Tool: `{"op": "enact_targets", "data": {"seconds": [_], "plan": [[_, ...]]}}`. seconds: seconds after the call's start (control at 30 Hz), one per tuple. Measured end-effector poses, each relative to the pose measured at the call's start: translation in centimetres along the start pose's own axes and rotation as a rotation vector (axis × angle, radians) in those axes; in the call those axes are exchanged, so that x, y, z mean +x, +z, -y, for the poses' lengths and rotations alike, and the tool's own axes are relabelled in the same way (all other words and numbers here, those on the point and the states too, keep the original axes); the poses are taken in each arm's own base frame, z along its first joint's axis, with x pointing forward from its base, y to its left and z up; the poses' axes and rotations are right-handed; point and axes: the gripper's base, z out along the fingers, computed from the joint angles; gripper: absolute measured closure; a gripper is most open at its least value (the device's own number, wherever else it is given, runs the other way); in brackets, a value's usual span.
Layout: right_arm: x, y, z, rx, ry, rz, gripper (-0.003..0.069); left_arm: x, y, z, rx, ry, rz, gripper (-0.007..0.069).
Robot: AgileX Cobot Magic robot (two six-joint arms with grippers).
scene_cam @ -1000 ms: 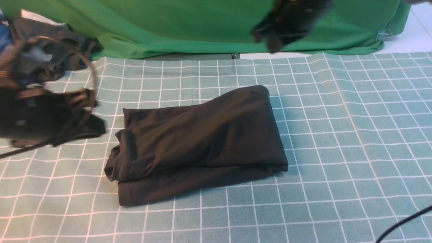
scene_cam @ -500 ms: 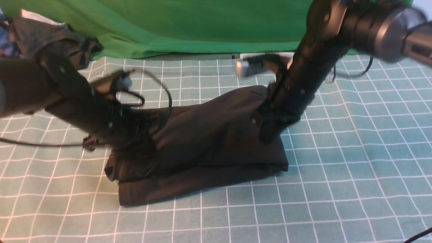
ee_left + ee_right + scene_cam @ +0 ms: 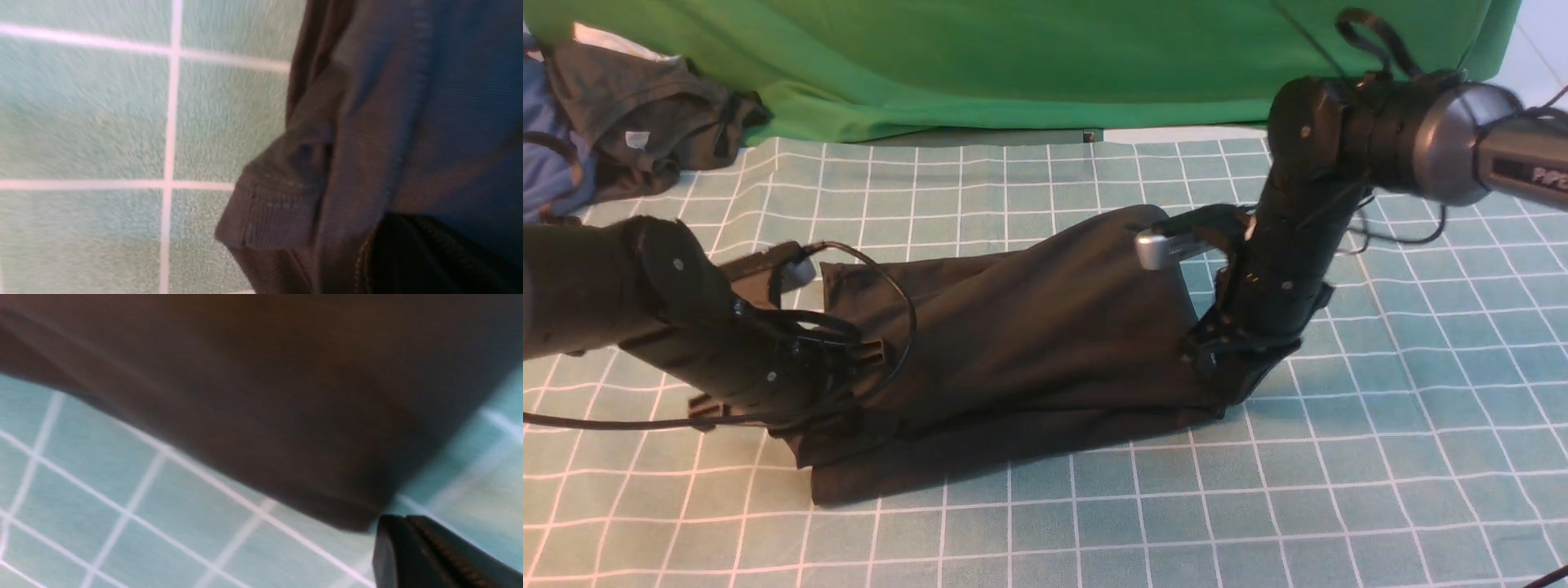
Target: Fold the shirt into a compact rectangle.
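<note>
While lying folded at frame centre on checked tablecloth [image 3: 1380, 425]: shirt [image 3: 1029, 327]. At its lower-left end, left gripper [image 3: 845, 404], jaws pressed together; at its lower-right corner, right gripper [image 3: 1233, 380], likewise closed.

Plain black folded cotton shirt [image 3: 1029, 327]; teal bench cloth [image 3: 1380, 457] with white grid lines; plain bright green draped cloth [image 3: 1013, 57].

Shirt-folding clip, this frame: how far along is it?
Done: the shirt lies folded into a rough rectangle on the checked cloth. In hand: the left gripper is shut over its left end, the right gripper shut beside its near right corner; neither visibly pinches fabric. Left: the left-end layers are uneven and a ribbed cuff pokes out, so squaring up looks needed.
</note>
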Motion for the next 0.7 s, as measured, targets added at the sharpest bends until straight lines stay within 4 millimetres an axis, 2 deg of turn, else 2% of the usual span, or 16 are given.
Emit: {"op": "enact_targets", "data": {"seconds": [0.07, 0.2, 0.3, 0.37, 0.5, 0.6, 0.7], "plan": [[0.2, -0.9, 0.0, 0.010, -0.004, 0.016, 0.0643, -0.1, -0.9, 0.2, 0.005, 0.016, 0.031, 0.0613], [0.5, -5.0, -1.5, -0.003, -0.017, 0.151, 0.0643, -0.4, -4.1, 1.1, 0.064, 0.013, 0.150, 0.0613], [0.0, -6.9, -2.9, -0.088, -0.026, 0.286, 0.0643, -0.4, -4.7, 2.1, 0.128, 0.016, 0.184, 0.0613], [-0.3, -7.0, -3.4, -0.132, -0.032, 0.323, 0.0643, -0.3, -4.5, 2.6, 0.156, 0.023, 0.182, 0.0613], [-1.6, -5.4, -4.6, -0.244, -0.028, 0.360, 0.0643, 0.1, -3.0, 4.0, 0.198, 0.063, 0.153, 0.0613], [-2.9, -2.0, -5.4, -0.265, -0.040, 0.339, 0.0643, 0.4, -0.2, 4.2, 0.181, 0.048, 0.091, 0.0613], [-3.3, 0.4, -5.3, -0.260, -0.035, 0.292, 0.0643, 0.7, 1.7, 3.6, 0.150, 0.028, 0.033, 0.0613]]}}
